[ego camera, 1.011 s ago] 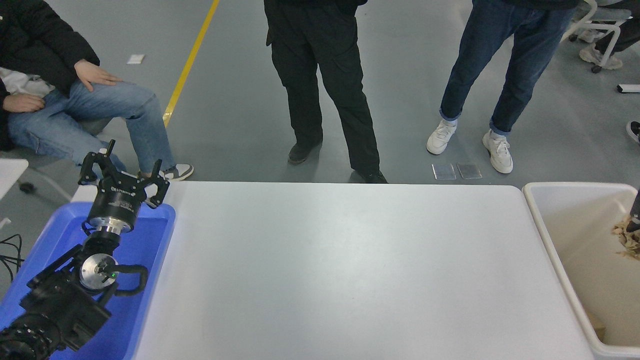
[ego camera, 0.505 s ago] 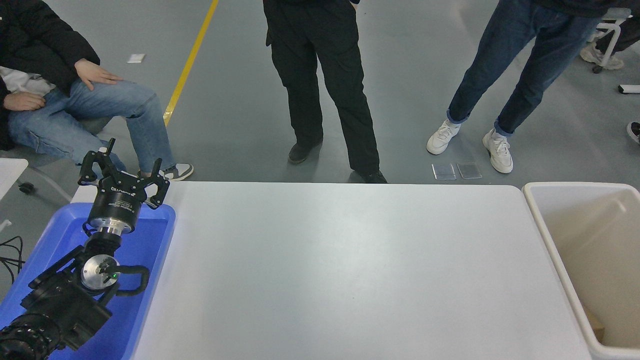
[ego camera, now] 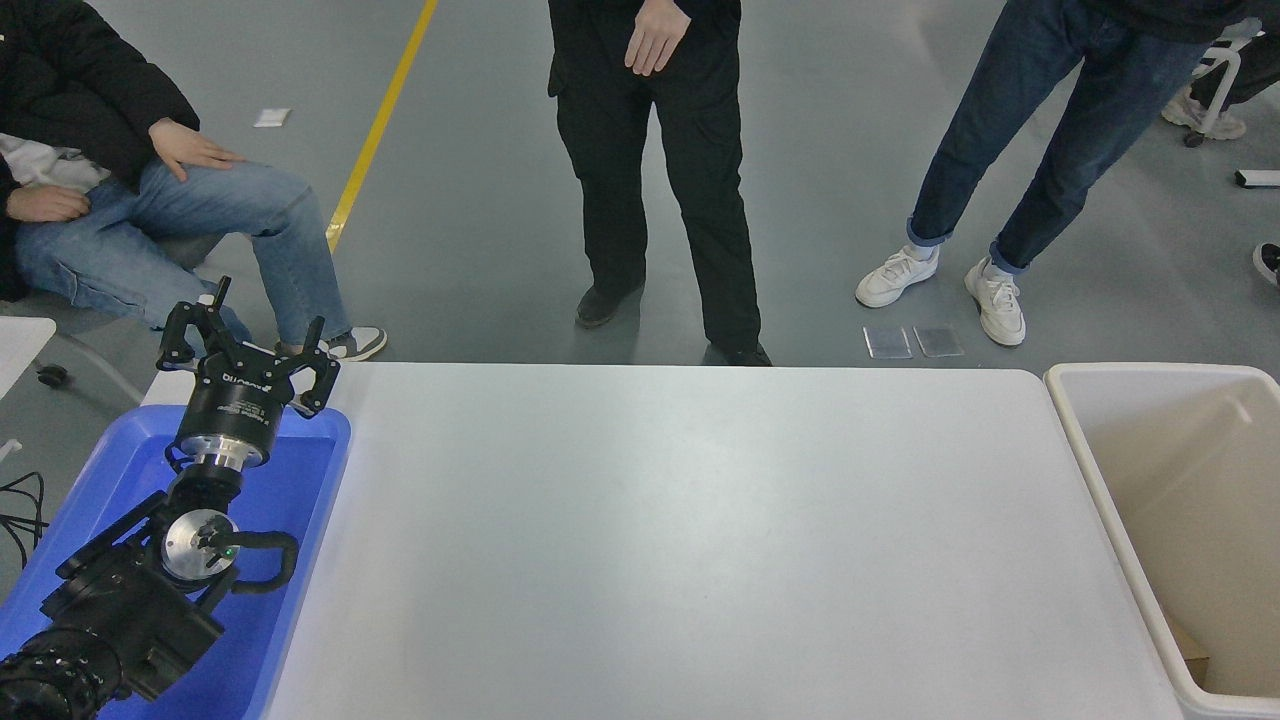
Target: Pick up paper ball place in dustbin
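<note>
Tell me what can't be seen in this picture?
- Right arm: outside the head view entirely.
- Paper ball: none visible; the dustbin runs off the right and bottom edges, so its floor is mostly cut off. A tan scrap shows low inside, too small to identify.
- Left end effector: parked open over the blue tray; the arm hides part of the tray.
- People at the far side: cut off by the top edge.

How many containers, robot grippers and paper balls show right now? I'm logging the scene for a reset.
Containers: 2, the blue tray and the dustbin
Robot grippers: 1, the left gripper, open, parked over the tray
Paper balls: 0 in view on the white table
Total: 3
</note>
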